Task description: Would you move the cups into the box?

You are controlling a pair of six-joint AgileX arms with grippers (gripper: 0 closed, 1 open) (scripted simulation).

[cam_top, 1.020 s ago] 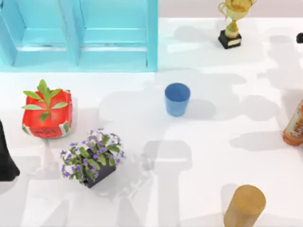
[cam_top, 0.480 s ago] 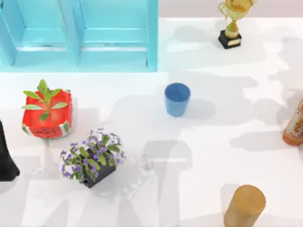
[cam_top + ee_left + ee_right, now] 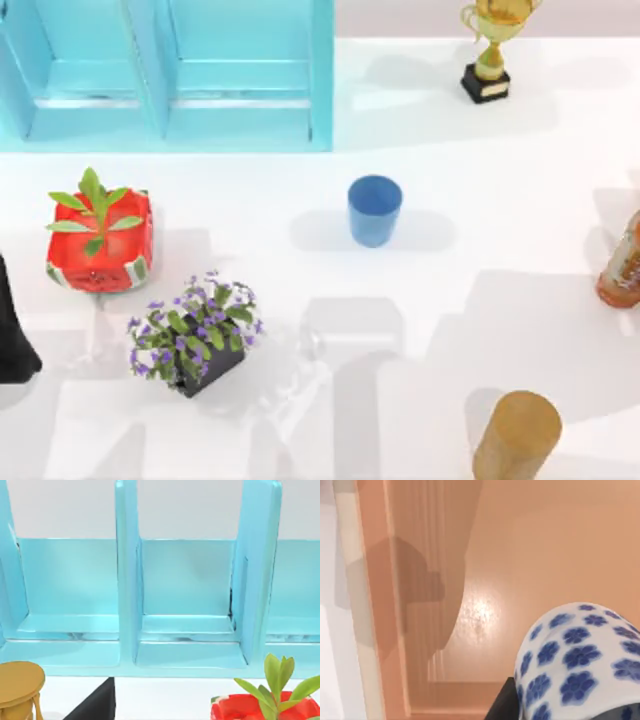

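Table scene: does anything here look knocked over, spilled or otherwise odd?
Nothing is toppled or spilled. The blue cup stands upright mid-table, outside the turquoise box. The right wrist view is the odd one: the white cup with blue flowers sits right against the camera, away from the table.

Overall light: bright and even; the white table (image 3: 470, 180) is close to washed out.
Shadows, top view: soft-edged grey patches lie across the table, broad ones toward its near edge; the blue tumbler (image 3: 374, 210) sits between two pale shadows, one on each side.
Trophy (image 3: 490, 45): faint shadows spread to either side of it.
Left wrist view: the turquoise box (image 3: 187, 605) is evenly lit, with a dull sheen on its ledges.
Right wrist view: warm peach tint; a bright speckled glare spot near the patterned cup (image 3: 575, 665); a darker shadow on the striped surface.
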